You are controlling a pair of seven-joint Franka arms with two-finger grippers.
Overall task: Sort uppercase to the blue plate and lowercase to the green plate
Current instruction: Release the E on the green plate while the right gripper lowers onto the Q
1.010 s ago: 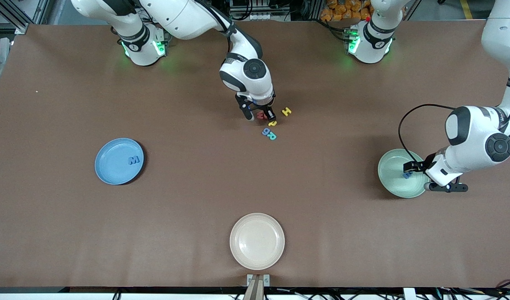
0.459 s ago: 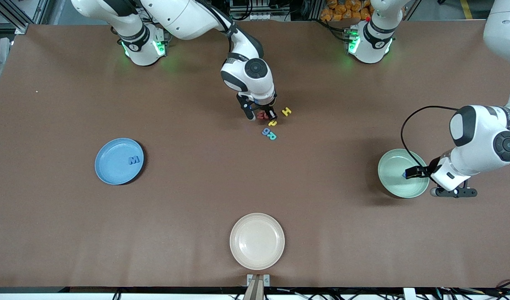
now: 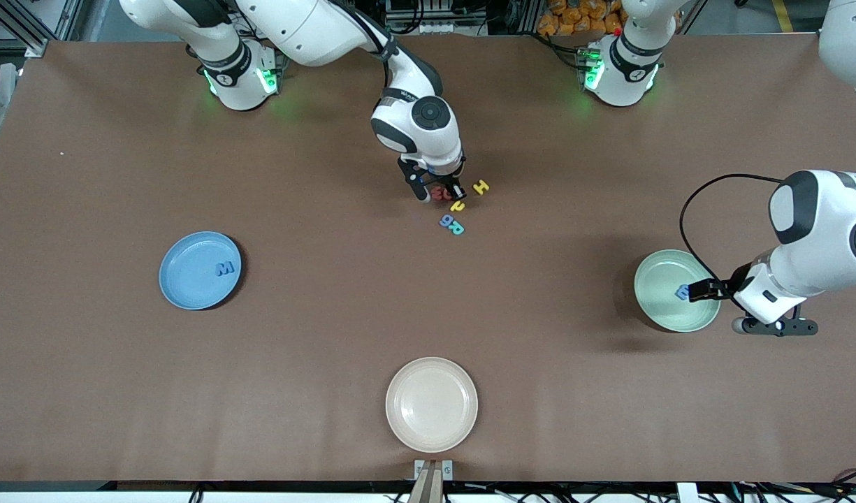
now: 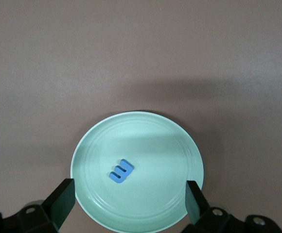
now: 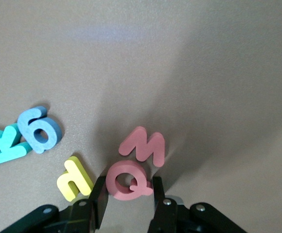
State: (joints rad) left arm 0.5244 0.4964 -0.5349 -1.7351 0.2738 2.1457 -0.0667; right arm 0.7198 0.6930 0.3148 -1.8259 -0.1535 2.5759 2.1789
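Red Q (image 5: 129,182) sits between right gripper's fingers (image 5: 100,195).

Brown table (image 3: 120,391): blue plate (image 3: 190,279), green plate (image 3: 655,297), cream plate (image 3: 431,404), letter cluster (image 3: 457,207).

Blue plate (image 3: 190,279) toward the right arm's end, blue M (image 3: 224,267) flat on it. Green plate (image 3: 658,307) toward the left arm's end, one blue lowercase letter (image 4: 121,171) inside. Mid-table cluster: red Q (image 5: 128,181) touching red M (image 5: 143,145), yellow lowercase (image 5: 75,178), yellow H (image 3: 481,186), blue lowercase (image 5: 40,129) touching teal R (image 5: 2,144).
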